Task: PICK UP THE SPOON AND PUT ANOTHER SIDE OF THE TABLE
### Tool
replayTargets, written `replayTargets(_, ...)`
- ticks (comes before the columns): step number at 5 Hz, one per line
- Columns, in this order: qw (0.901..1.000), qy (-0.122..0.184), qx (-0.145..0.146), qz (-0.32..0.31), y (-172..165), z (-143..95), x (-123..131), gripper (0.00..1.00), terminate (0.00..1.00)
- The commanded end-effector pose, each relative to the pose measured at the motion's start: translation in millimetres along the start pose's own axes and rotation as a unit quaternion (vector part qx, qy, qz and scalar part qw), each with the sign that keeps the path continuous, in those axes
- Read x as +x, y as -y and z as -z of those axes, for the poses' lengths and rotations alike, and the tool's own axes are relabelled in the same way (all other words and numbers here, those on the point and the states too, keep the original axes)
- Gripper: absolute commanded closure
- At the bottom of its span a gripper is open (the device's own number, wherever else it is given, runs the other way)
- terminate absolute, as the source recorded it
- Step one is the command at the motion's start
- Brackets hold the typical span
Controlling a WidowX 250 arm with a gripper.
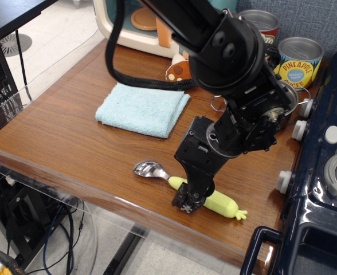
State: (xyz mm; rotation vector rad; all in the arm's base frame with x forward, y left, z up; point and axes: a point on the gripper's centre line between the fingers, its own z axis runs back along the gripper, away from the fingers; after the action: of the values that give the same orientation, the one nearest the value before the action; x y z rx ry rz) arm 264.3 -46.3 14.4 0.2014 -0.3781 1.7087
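1. Low over the front edge of the counter (pixel 71 143), the end effector (pixel 187 201) is set down onto the spoon (pixel 191 189), its tips at the yellow-green handle; whether the fingers are closed on the handle cannot be told, since the tips are small and dark.
2. The spoon is seen lying flat near the counter's front edge, silver bowl to the left and leafy tip to the right, so a grasp at mid-handle is judged sensible for balance.
3. A folded blue cloth (pixel 142 109) lies well behind the spoon, on open wood.
4. Cans (pixel 297 62) and a small metal pot (pixel 292 97) are crowded at the back right, beside the dark blue toy stove (pixel 323 189); these would hinder placement there.
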Motion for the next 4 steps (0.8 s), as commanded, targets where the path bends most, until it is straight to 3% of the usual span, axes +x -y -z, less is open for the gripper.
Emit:
replayTargets(1,0.9969,-0.054,-0.056,-0.009,11,-50,32,0.0,0.0)
replayTargets(3,0.9899,-0.086,-0.103,-0.045,27,-97,50,0.0,0.0)
replayTargets(4,0.9899,-0.086,-0.103,-0.045,27,-97,50,0.0,0.0)
